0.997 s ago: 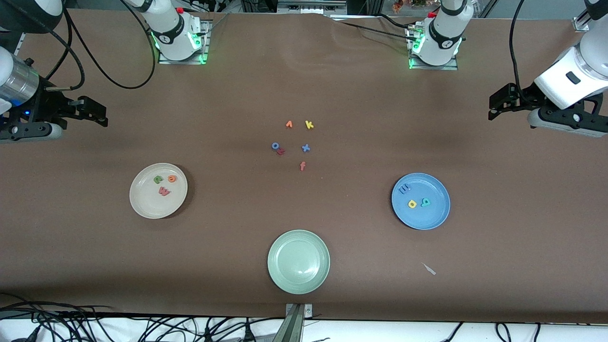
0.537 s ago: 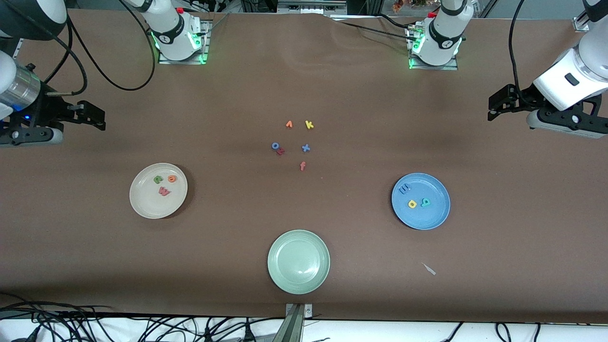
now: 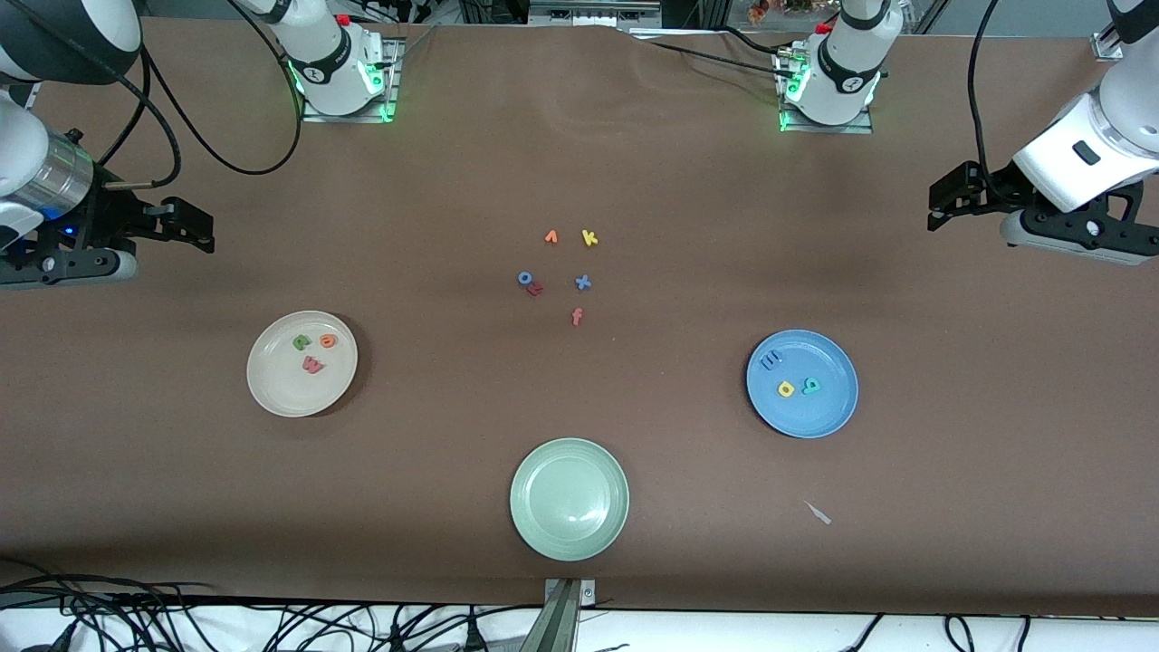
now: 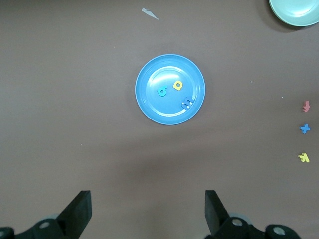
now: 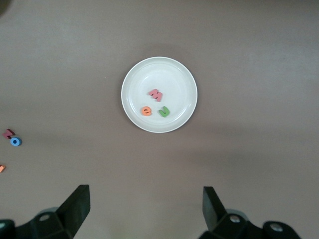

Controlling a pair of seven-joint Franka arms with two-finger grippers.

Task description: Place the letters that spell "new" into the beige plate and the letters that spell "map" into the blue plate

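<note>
Both arms have drawn back; the right gripper (image 3: 195, 231) and left gripper (image 3: 946, 195) hang spread and empty. On the beige plate (image 3: 281, 389), n (image 3: 301, 342) at 12 o'clock, e (image 3: 328, 340), w (image 3: 313, 365); the blue plate (image 3: 828, 412) holds m (image 3: 771, 360), p (image 3: 786, 389), a (image 3: 811, 386). Sorting looks unfinished.

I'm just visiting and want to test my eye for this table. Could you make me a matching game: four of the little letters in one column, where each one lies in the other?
Letters:
1. orange e
2. blue m
3. yellow k
4. teal a

Places:
A. bare table, middle cluster
B. beige plate
C. blue plate, beside the yellow p
D. blue plate, nearest its rim

Pairs: 1-B, 2-D, 3-A, 4-C
</note>
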